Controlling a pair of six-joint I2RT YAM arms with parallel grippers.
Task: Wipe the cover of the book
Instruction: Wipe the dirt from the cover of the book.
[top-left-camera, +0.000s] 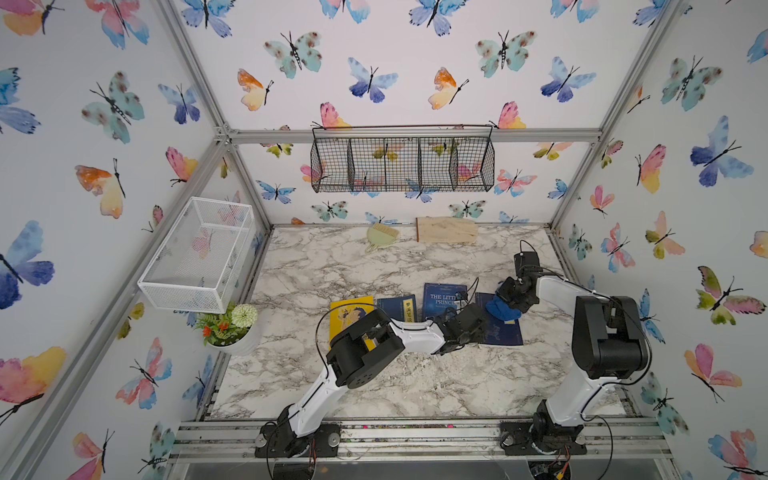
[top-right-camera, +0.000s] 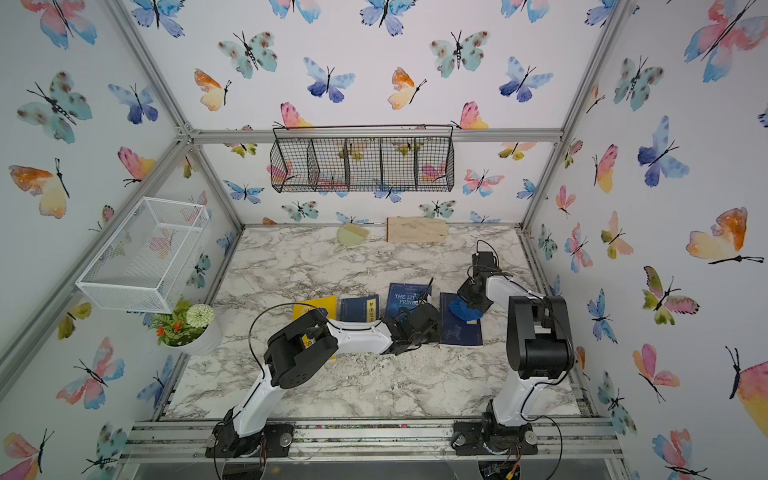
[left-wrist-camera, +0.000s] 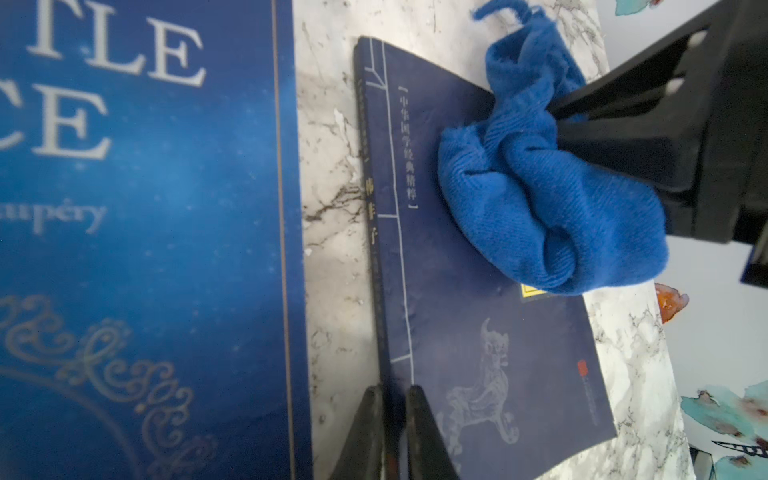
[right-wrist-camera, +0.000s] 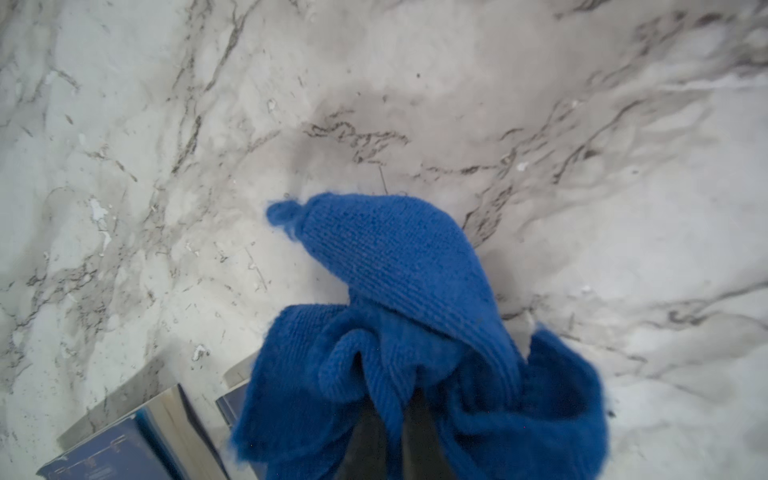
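On the navy book (top-left-camera: 505, 332), last at right in the row of 4, my right gripper (right-wrist-camera: 398, 419) is clenched on the blue cloth (top-left-camera: 500, 309). I should press flat and sweep toward the near edge. Left gripper (left-wrist-camera: 397, 411) reaches low across and is closed on the spine edge, holding it.

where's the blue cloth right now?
In both top views the blue cloth sits bunched in the right gripper, on the far end of the rightmost navy book, just right of the Little Prince book.
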